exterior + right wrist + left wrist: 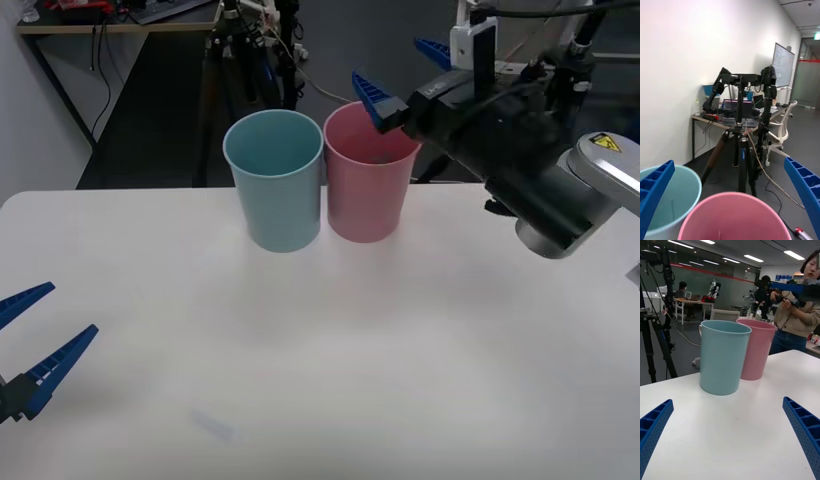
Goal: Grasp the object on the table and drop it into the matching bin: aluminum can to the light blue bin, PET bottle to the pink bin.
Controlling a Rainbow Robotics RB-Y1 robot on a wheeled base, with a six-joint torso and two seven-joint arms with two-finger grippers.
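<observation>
Hovering well above the near left of the table (300, 330), the left gripper (25, 350) waits with fingers apart. Farther back, the light blue bin (275, 180) stands touching the pink bin (368, 185). Above the pink rim, the right gripper (400, 75) hangs spread and empty. I cannot find the PET bottle; judging by that, it probably lies inside the pink bin. Such a bottle should be light, stiff and slick, best pinched mid-body.

Past my reach stands a black tripod (740, 157), a cable trailing from it; behind it a cluttered desk (720, 120) and a white office chair (780, 129) (a whiteboard (782, 65) hangs farther down the wall).
</observation>
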